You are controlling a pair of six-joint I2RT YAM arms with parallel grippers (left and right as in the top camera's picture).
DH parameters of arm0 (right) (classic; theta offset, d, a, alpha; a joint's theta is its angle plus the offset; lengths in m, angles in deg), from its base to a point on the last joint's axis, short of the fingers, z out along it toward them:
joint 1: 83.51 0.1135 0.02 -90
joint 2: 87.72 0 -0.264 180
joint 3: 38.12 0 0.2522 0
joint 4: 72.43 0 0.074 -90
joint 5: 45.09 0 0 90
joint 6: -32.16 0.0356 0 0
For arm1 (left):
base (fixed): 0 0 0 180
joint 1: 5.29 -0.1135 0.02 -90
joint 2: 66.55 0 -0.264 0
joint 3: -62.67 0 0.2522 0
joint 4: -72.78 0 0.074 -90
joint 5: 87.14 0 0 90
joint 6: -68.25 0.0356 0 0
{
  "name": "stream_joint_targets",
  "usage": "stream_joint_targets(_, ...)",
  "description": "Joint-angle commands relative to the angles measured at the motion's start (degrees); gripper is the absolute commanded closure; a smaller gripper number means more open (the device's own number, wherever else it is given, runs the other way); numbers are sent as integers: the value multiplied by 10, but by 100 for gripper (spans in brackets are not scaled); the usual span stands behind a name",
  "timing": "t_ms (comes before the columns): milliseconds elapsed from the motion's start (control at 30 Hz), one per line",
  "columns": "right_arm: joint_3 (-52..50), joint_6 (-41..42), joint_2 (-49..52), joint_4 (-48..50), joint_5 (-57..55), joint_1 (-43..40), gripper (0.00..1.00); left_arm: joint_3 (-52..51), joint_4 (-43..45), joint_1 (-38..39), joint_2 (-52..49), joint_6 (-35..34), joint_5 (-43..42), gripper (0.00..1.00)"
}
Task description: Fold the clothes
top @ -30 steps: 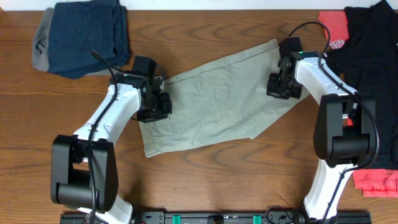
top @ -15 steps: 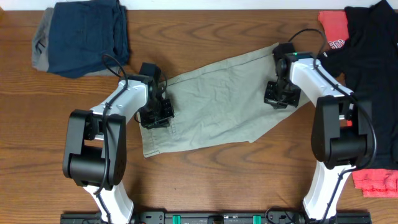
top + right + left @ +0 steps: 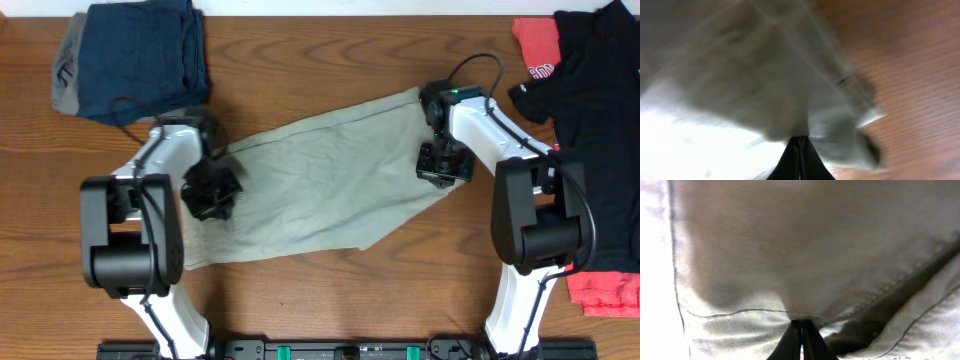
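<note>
Left gripper (image 3: 801, 326) is clamped on a small pinch of shorts (image 3: 320, 190) fabric near a stitched seam. Right gripper (image 3: 800, 142) is likewise clamped on cloth at the opposite end, though that view is blurred. The shorts lie stretched diagonally across the centre of the table (image 3: 330, 300) between both arms, wrinkled, not yet folded. Risks: both pinches look thin, so fabric could slip out under tension. Uneven pull would skew the fold. A dragged edge may bunch on the wood.

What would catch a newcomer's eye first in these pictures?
The khaki shorts lie stretched diagonally across the table, the left gripper and right gripper each shut on one end. Then the navy folded garment at top left and the black shirt at far right.
</note>
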Motion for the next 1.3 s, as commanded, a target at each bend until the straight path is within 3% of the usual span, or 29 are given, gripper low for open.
stream_joint_targets(0, -3, 7, -40, 16, -16, 19, 99, -16, 6, -30, -27, 7, 71, 94)
stream_joint_targets(267, -3, -127, -130, 149, 94, 68, 99, -16, 18, -33, -27, 12, 66, 94)
stream_joint_targets(600, -3, -158, -69, 222, 177, 94, 99, -16, 30, -33, -27, 12, 62, 94)
stream_joint_targets(933, -3, -181, 14, 244, 158, 61, 99, -16, 30, -33, -27, 12, 62, 94)
stream_joint_targets(1267, -3, -181, 17, 243, 17, -7, 98, -16, 30, -33, -27, 12, 62, 94)
